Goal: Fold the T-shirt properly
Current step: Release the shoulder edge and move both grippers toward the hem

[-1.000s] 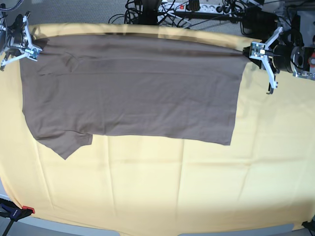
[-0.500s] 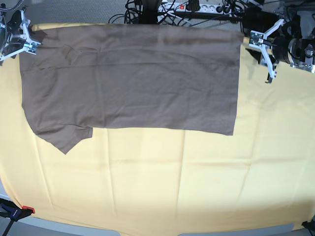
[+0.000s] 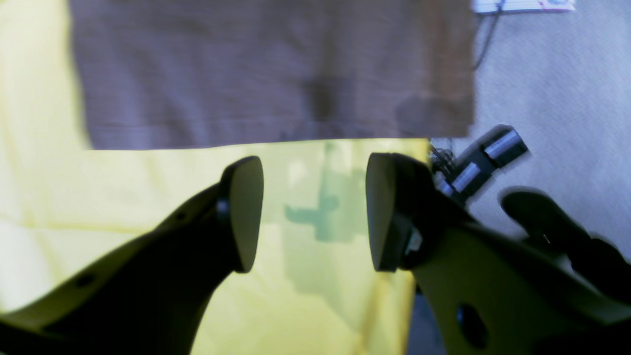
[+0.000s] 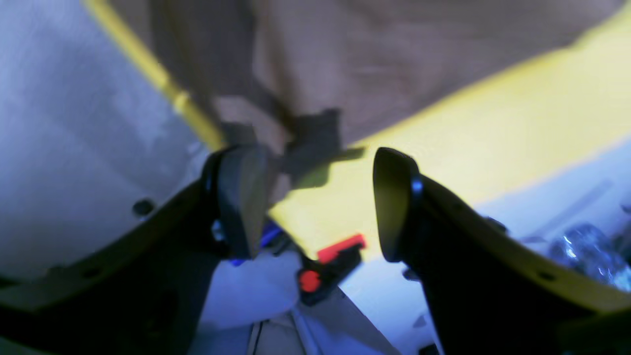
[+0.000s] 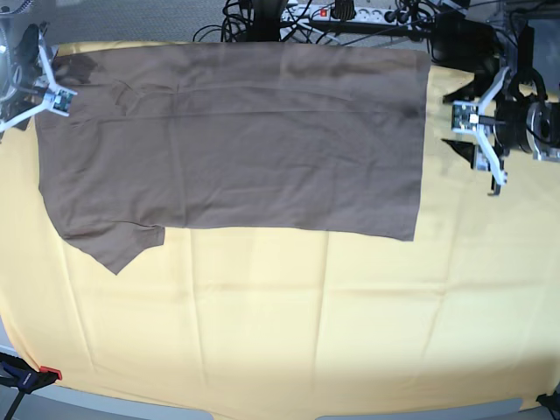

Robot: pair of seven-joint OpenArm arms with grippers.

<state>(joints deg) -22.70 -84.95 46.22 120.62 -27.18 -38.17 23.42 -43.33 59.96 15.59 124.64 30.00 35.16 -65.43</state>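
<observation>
Brown T-shirt is spread flat; both pincers, left and right, are spread empty. Edges should be gripped evenly.

Plain taupe-brown T-shirt, yellow cloth

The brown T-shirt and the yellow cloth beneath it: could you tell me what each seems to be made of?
The T-shirt looks like thin, soft, matte knit fabric: it lies flat with shallow ripples. The yellow cloth looks like a smooth woven sheet, matte, with straight fold creases; the fibre cannot be told.
</observation>
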